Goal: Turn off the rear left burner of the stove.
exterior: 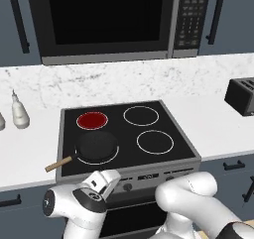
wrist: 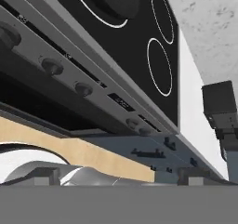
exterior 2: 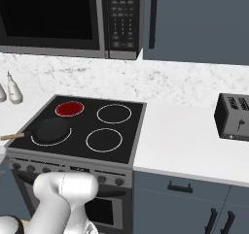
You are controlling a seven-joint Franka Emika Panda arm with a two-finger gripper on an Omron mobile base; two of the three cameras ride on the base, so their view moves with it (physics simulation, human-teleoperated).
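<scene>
Four ring-marked zones on the black glass of the stove point(exterior: 126, 134), with the rear left burner point(exterior: 92, 120) glowing red at the rear left corner of the cooktop (also plain from the right base camera point(exterior 2: 69, 108)). Just in front of it, at the front left corner, a dark frying pan point(exterior: 95, 146) over the larger ring, wooden handle poking out past the left edge. Along the grey steel front, a row of small dark knobs point(wrist: 52, 66), seen close and tilted from the hand camera. Low before that front panel's left end, the gripper point(exterior: 101, 181), near the knobs but not visibly touching any; finger spread cannot be told, nothing seen held. On the counter's right end, a black toaster point(exterior 2: 234, 116); toward its left end, two pale bottles point(exterior: 20, 113). Above, a black microwave point(exterior: 119, 20).
</scene>
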